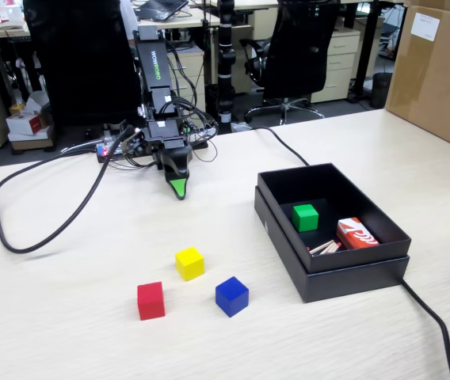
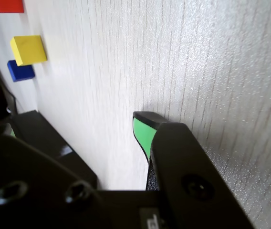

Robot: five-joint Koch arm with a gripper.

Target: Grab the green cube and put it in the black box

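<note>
The green cube (image 1: 305, 217) lies inside the black box (image 1: 332, 269) at the right of the table, on the box floor near its left wall. My gripper (image 1: 179, 190) hangs far to the left of the box, close to the arm's base, with its pointed green tip just above the tabletop. Its jaws are together with nothing between them. In the wrist view the gripper (image 2: 142, 129) points at bare table, and a corner of the black box (image 2: 45, 138) shows at the left.
A yellow cube (image 1: 189, 263), a red cube (image 1: 150, 300) and a blue cube (image 1: 231, 296) sit on the table in front of the gripper. A red packet (image 1: 357, 233) lies in the box. A black cable (image 1: 43, 229) loops at the left; a cardboard box (image 1: 439, 71) stands at the back right.
</note>
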